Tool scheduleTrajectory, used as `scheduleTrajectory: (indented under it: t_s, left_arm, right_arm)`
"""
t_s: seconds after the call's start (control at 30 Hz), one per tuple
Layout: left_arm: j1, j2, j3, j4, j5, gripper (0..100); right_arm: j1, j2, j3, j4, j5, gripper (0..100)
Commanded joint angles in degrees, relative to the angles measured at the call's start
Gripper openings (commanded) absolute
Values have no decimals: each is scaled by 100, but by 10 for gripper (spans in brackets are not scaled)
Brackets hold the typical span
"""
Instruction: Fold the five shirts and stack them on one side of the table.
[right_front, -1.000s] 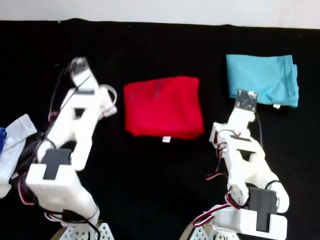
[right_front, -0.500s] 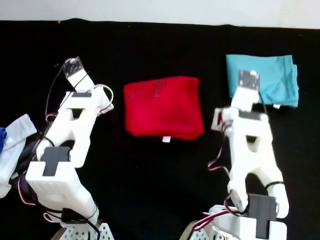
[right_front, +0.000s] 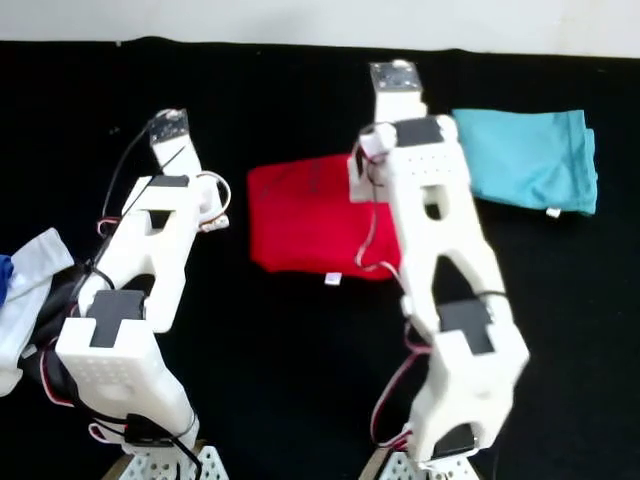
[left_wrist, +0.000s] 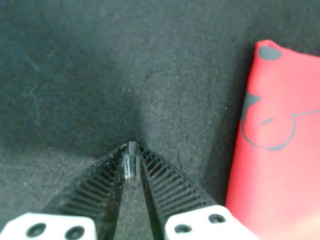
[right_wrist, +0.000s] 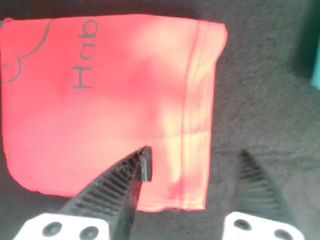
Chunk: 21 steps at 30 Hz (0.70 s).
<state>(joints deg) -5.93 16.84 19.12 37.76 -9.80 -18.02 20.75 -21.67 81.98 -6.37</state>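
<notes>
At the left edge of the table (right_front: 300, 90) lies a crumpled white and blue bundle of cloth (right_front: 25, 290), not folded; how many shirts are in it I cannot tell. Next comes the left arm (right_front: 150, 250), its jaws closed on nothing, tips together over bare table just beside the red shirt (left_wrist: 280, 150). The red shirt (right_front: 300, 215) lies folded flat in the middle. The right arm (right_front: 440, 230) stretches over its right-hand edge with jaws spread wide, one finger above the red cloth and the other over the table beside it, holding nothing. Well apart at the far right sits the teal shirt (right_front: 530, 155), also folded. So I judge two shirts are folded but not stacked, and the bundle remains. The shirts lie straight on the table, not in any bin
</notes>
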Motion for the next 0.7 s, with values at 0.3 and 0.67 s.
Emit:
scheduleTrajectory:
  t_s: [0.3,0.67]
  left_arm:
    - [127,-13,-66,53,-114,10]
    - [127,-13,-66,44,-114,10]
  right_arm:
    - [-233,1780,-2035,514,-782,296]
    - [-295,2967,-2440,171,-782,296]
